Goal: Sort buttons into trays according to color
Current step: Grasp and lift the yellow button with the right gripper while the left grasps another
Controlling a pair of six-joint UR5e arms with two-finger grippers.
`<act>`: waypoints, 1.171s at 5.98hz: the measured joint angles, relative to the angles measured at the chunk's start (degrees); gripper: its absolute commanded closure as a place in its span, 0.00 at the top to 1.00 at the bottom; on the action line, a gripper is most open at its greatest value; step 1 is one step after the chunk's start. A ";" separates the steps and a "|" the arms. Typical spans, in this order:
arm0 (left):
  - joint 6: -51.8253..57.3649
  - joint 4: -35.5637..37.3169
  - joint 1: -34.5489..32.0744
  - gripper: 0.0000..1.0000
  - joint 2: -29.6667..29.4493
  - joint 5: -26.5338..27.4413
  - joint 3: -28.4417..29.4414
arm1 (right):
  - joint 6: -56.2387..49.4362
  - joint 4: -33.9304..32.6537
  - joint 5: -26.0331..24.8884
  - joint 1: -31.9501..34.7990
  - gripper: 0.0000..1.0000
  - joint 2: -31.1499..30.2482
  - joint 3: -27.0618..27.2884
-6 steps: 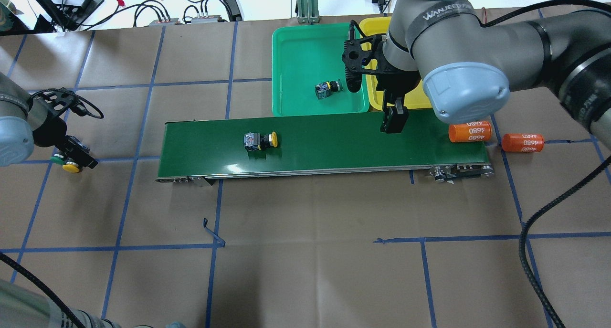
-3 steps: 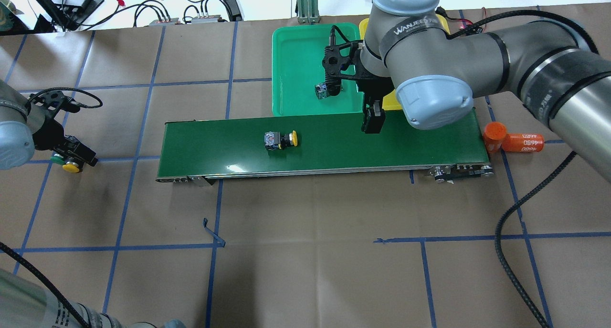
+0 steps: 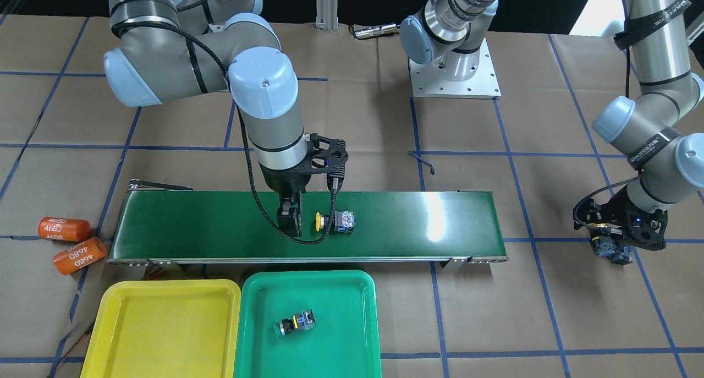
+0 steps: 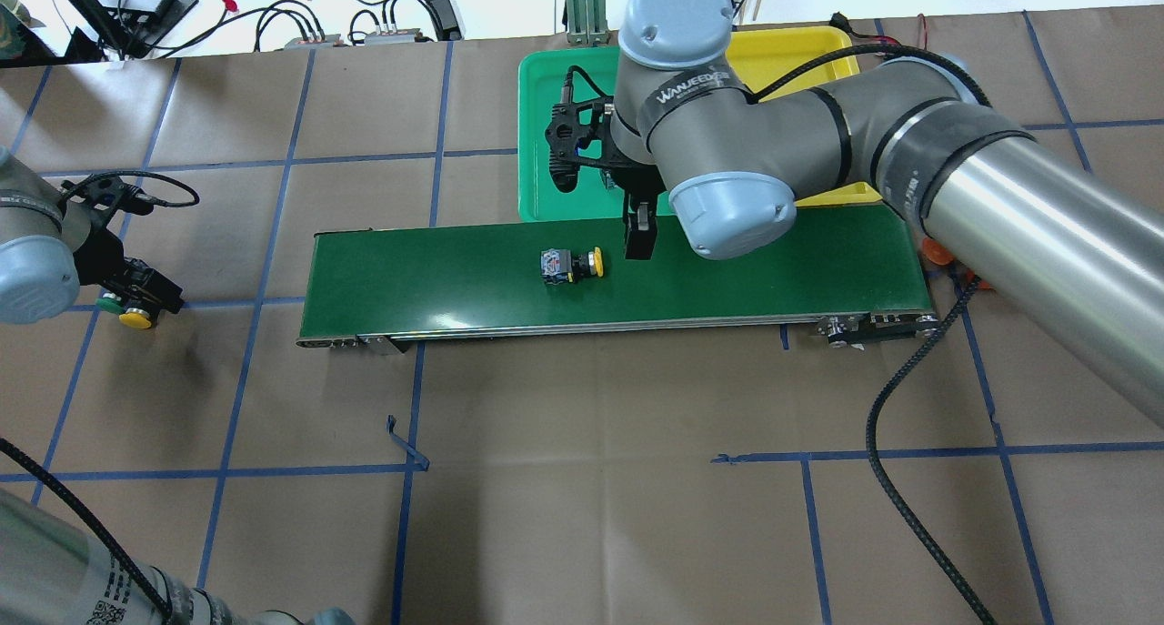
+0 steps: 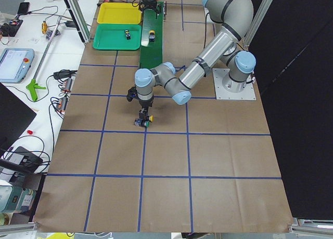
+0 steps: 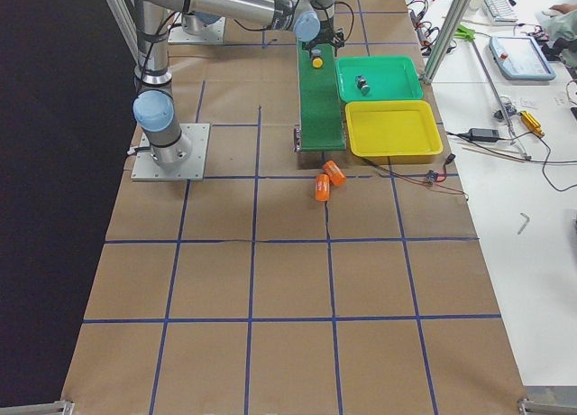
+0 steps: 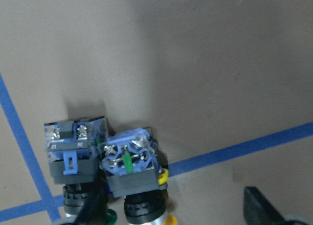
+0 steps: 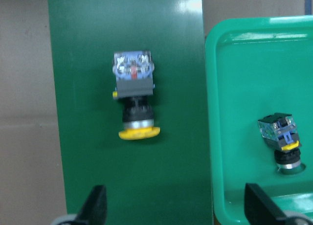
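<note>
My right arm (image 4: 818, 152) bends far over the long green belt (image 4: 727, 270). The right pincer (image 3: 290, 223) points down, its fingers wide apart, holding nothing. My left arm (image 3: 643, 130) is out at the side. The left pincer (image 4: 145, 293) hangs low over the tabletop (image 4: 591, 470), spread open too.

I count two trays, the yellow tray (image 3: 159, 323) and the green tray (image 3: 341, 312), and two orange cylinders (image 3: 63, 229).

There are four buttons. The yellow-capped button (image 4: 568, 266) lies on the belt beside the right pincer. The tray button (image 3: 296, 324) lies in the green tray. The pair of buttons (image 7: 129, 161) lie touching under the left pincer.

Right end effector (image 4: 639, 236) pointing down, fingers spread; left end effector (image 4: 138, 299) low, fingers spread.
</note>
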 measured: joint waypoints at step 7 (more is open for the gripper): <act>0.11 1.16 1.19 0.00 -2.00 0.08 -0.04 | -5.96 -1.67 -1.29 -3.80 0.71 0.70 7.97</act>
